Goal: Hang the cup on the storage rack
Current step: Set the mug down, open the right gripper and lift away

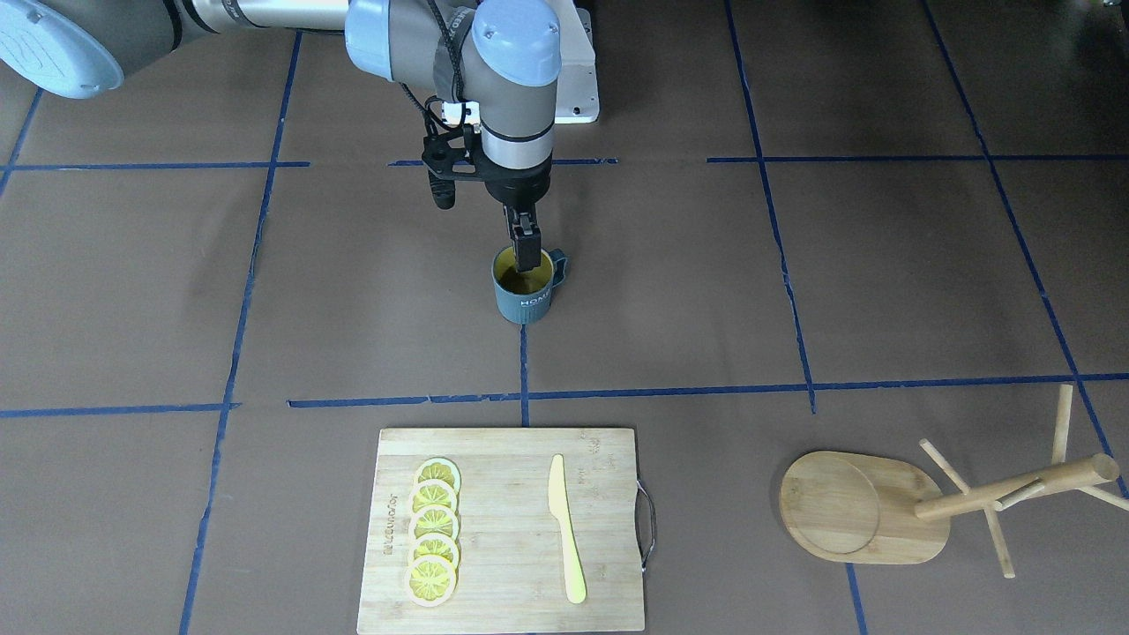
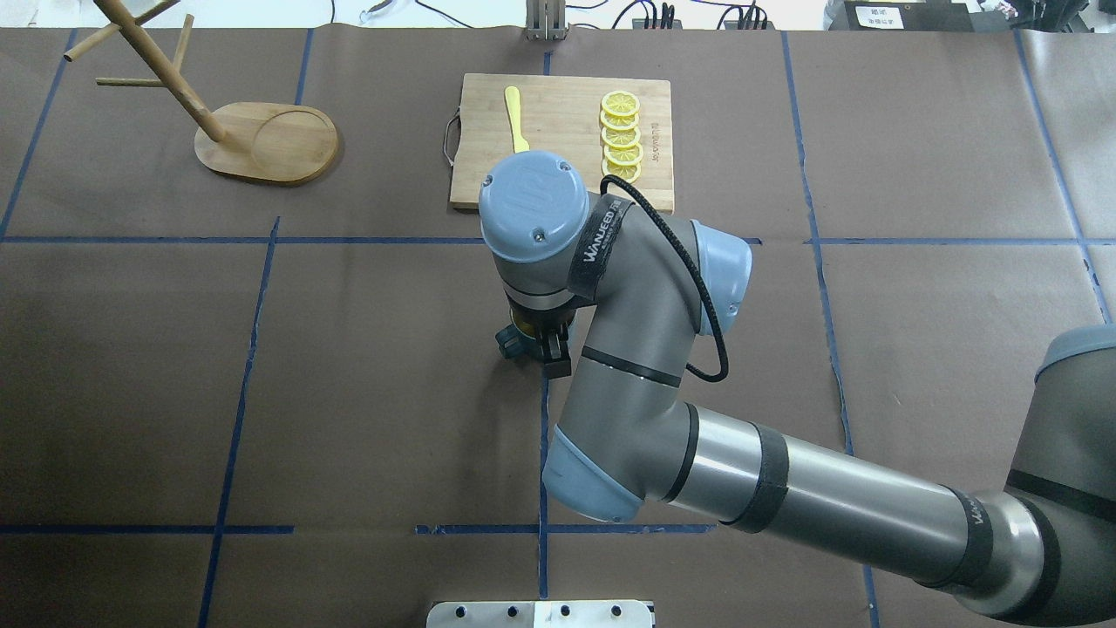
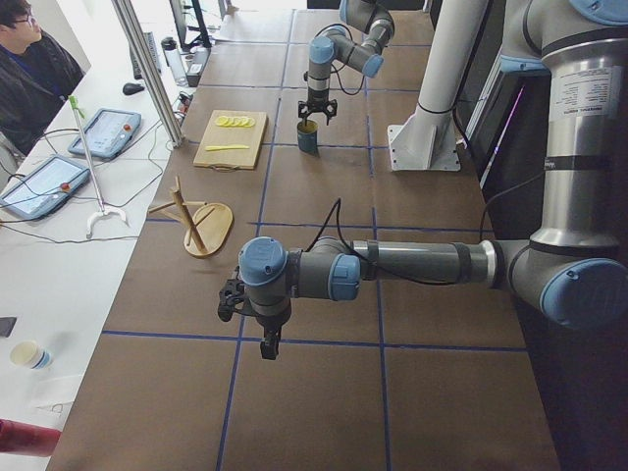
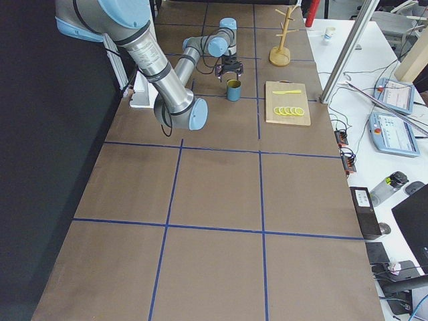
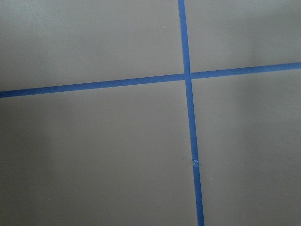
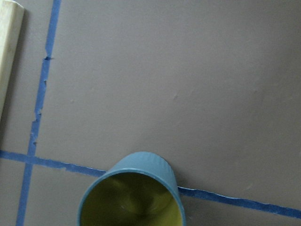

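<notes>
The cup is a dark teal mug with a yellow inside, standing upright mid-table on a blue tape line, handle toward the robot's left. My right gripper points straight down over it. One finger is just above the rim on the robot's side; the gripper is open. The right wrist view shows the cup at its bottom edge. The storage rack, a bamboo mug tree, stands upright far off on the robot's left. My left gripper hangs over bare table; I cannot tell its state.
A bamboo cutting board with several lemon slices and a yellow knife lies beyond the cup, toward the operators' side. The right arm's elbow spans the table's near right. A person sits at the side desk.
</notes>
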`<state>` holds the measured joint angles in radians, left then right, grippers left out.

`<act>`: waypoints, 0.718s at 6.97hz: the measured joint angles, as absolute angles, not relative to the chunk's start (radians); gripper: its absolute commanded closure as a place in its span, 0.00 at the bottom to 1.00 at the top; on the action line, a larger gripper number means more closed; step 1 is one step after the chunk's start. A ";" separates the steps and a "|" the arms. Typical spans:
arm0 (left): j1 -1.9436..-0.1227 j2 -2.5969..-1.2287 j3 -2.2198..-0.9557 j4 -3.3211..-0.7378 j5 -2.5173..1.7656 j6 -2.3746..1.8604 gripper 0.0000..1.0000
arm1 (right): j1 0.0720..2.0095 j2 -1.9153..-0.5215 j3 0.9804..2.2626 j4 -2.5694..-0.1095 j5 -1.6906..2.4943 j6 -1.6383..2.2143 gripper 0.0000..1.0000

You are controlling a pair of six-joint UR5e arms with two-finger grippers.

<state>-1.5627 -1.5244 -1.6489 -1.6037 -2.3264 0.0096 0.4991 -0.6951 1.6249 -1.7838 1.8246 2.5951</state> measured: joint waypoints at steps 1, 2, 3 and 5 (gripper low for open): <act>-1.548 -1.525 -1.682 -1.604 -2.333 -0.006 0.00 | 0.528 -0.709 1.668 -1.808 1.828 2.536 0.00; -1.511 -1.524 -1.726 -1.603 -2.363 -0.014 0.00 | 0.566 -0.736 1.716 -1.828 1.832 2.455 0.00; -1.461 -1.523 -1.780 -1.603 -2.414 -0.040 0.00 | 0.616 -0.777 1.762 -1.837 1.854 2.364 0.00; -1.325 -1.530 -1.936 -1.604 -2.477 -0.201 0.00 | 0.756 -0.860 1.813 -1.838 1.954 2.142 0.00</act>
